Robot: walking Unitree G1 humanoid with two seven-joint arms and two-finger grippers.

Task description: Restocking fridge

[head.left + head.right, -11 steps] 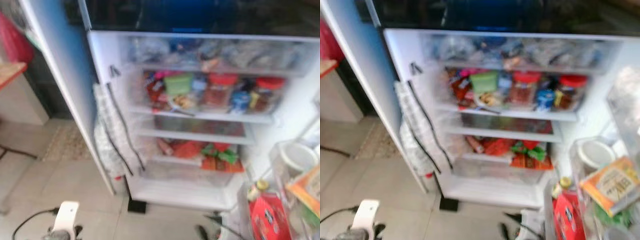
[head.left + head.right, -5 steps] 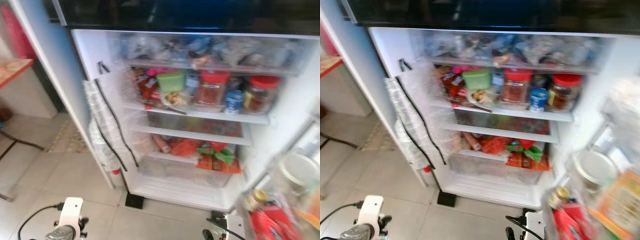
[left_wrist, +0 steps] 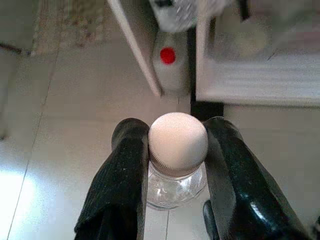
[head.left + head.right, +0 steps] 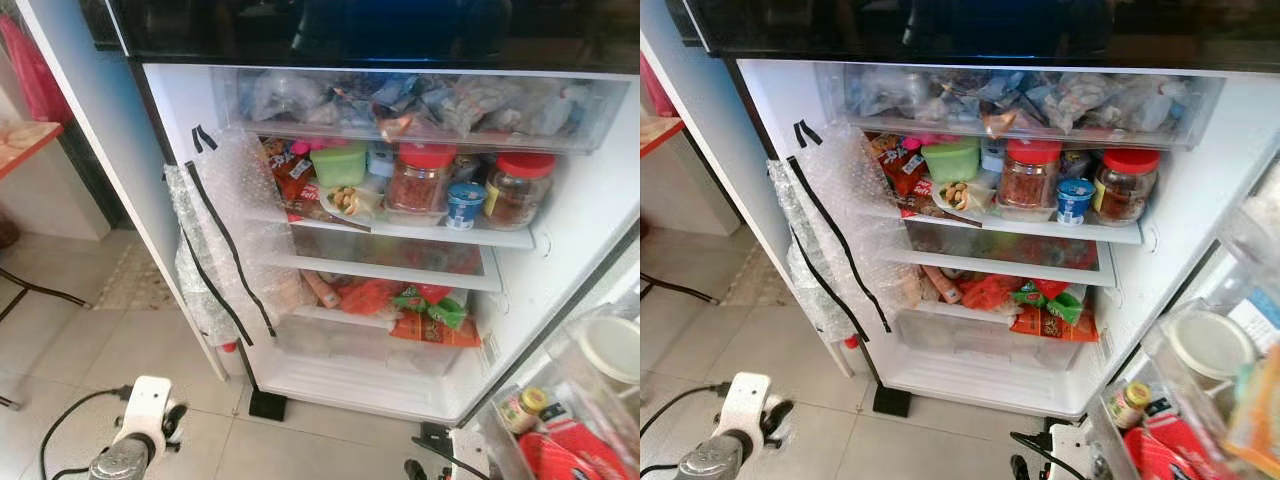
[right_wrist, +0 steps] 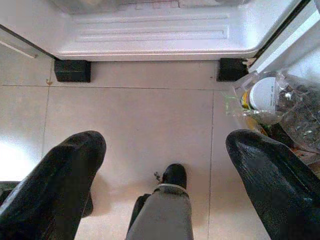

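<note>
Item: open fridge (image 4: 560, 215), viewed from the head camera, door swung wide.

Contents, top to bottom: a clear drawer (image 4: 420, 105) at 12 o'clock packed with bagged goods; a shelf carrying a green lidded tub (image 4: 338, 165), two red-capped jars (image 4: 420, 178), and a small blue-labelled cup (image 4: 465, 205); a lower shelf with red and green packets (image 4: 420, 310); a crisper bin beneath. Bubble wrap (image 4: 225, 235) taped with black strips hangs on the inner wall at 9 o'clock. Door rack (image 4: 1200, 400) at 4 o'clock holds a white-lidded container, a small yellow-capped bottle and a red pack.

Left tool (image 3: 175, 145): clenched on a clear glass bottle with a pale cap (image 3: 177, 137), held low over the tiled floor (image 4: 120, 360) at 7 o'clock, well apart from the shelves.

Right tool (image 5: 165, 165): released, fingers spread wide, nothing between them, hanging above the floor before the fridge base.

Progress: judged early to middle. Fridge already open and largely stocked; the bottle in hand is not yet placed. Remaining: raise it and set it on a shelf or rack with room.
</note>
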